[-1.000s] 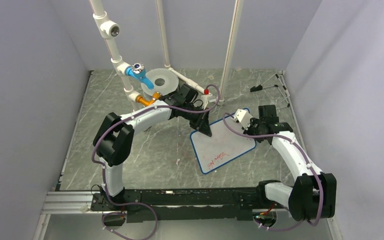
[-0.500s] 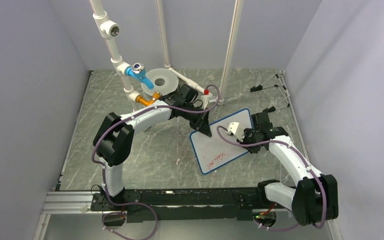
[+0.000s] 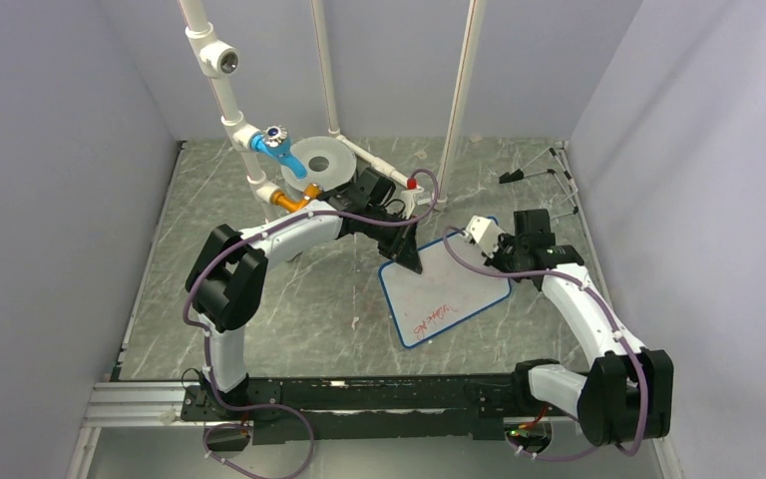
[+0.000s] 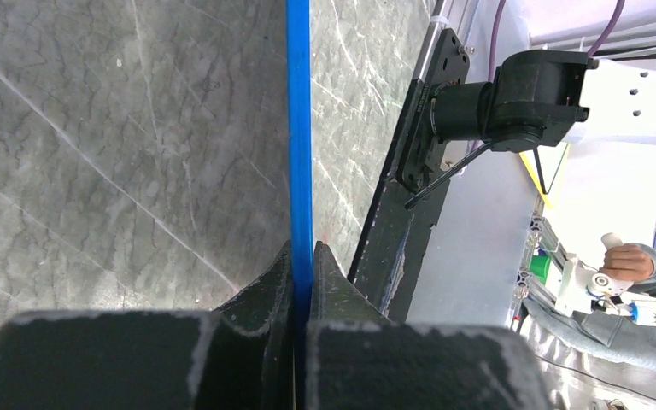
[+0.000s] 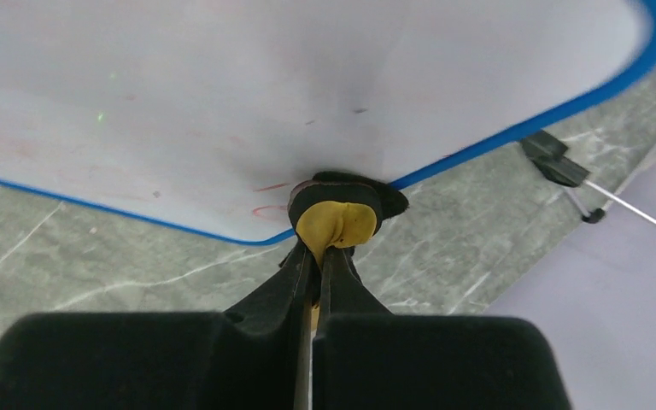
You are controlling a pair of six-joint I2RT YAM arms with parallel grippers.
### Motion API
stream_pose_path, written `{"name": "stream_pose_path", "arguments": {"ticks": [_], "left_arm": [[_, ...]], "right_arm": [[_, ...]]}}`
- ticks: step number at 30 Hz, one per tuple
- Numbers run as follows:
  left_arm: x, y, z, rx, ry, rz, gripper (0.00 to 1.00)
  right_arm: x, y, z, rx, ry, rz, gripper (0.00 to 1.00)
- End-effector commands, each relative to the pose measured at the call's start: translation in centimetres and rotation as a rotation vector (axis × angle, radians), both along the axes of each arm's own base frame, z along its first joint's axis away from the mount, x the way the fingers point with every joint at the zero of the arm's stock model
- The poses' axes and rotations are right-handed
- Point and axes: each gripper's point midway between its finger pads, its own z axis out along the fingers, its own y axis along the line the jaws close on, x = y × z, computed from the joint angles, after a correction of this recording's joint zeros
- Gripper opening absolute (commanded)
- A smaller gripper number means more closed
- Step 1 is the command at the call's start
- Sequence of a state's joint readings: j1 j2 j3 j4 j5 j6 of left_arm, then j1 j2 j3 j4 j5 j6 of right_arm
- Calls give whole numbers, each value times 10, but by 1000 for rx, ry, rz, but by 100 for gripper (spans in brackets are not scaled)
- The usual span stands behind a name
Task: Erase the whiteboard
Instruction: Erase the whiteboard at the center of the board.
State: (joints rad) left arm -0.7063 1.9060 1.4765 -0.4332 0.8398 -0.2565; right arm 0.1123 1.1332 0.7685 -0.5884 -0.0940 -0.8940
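Note:
The whiteboard (image 3: 444,294), blue-rimmed, lies tilted on the marble table with red handwriting (image 3: 437,317) near its front edge. My left gripper (image 3: 414,267) is shut on the board's far-left rim; in the left wrist view the blue rim (image 4: 299,128) runs straight between the closed fingers of the left gripper (image 4: 301,252). My right gripper (image 3: 504,261) is shut on a small yellow-and-black eraser pad (image 5: 336,218). The pad presses at the whiteboard's (image 5: 307,85) right edge, beside faint red marks (image 5: 269,198). The right gripper (image 5: 316,256) sits just off the rim.
White pipes with a blue valve (image 3: 281,145) and a round grey disc (image 3: 321,160) stand at the back. A black clip on a thin wire (image 3: 534,175) lies at the back right. Purple walls enclose the table; a metal rail (image 3: 339,394) runs along the front.
My right gripper swept the eraser toward the front along the board's right edge half a second ago, then came back. The left gripper and the board have stayed put.

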Motion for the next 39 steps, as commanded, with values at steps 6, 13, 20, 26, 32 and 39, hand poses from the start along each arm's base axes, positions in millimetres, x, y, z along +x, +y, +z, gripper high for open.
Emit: {"name": "stream_pose_path", "arguments": {"ticks": [6,13,20,26,32,39], "left_arm": [[-11,-5,32,-122,-9,-89,0],[-11,-5,30,-114,0,-89,0],[-12,-3,30,-120,-4,-87,0],[-13,-1,31,-130,-10,-91,0],[-10,2,32,-135,-17,-86,0],[-11,2,30,-134,-14,-86,0]], "right_arm": [[-74,33,-41,53,240,295,0],[-28,34,-12,64,72,162,0],[9,20,19,69,-32,60,0],[-10,-2,-12,29,97,49,0],[-64,0,-52,15,296,169,0],[-64,5,-52,43,294,163,0]]}}
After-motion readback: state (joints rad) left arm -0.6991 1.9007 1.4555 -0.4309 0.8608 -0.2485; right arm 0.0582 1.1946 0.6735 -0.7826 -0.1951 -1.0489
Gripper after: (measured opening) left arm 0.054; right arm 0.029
